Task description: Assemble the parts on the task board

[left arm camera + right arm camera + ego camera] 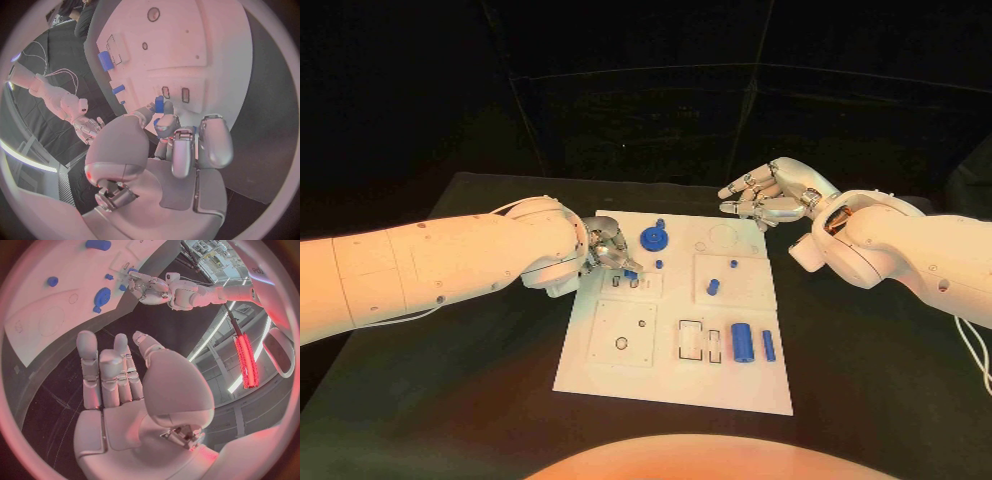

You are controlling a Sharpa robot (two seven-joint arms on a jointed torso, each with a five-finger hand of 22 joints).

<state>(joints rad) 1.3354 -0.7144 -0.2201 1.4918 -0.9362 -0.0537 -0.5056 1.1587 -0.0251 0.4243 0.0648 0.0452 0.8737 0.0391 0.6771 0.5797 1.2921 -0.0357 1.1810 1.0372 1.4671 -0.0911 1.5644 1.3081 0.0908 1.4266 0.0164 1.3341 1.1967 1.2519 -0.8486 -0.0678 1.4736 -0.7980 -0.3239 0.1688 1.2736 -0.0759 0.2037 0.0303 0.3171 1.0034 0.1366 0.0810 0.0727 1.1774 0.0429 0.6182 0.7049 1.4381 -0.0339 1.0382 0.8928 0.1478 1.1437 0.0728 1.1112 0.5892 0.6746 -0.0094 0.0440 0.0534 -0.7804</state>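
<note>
Both arms reach in from the frame's sides.
Left hand (606, 252) pinches at centre; right hand (773, 194) hangs loosely spread, upper right.

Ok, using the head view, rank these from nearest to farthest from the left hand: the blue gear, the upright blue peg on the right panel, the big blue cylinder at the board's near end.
1. Blue gear: just beyond the left hand, toward the board's far end.
2. Upright blue peg: on the right panel, mid-board.
3. Big blue cylinder: near end, right side, farthest.
</note>
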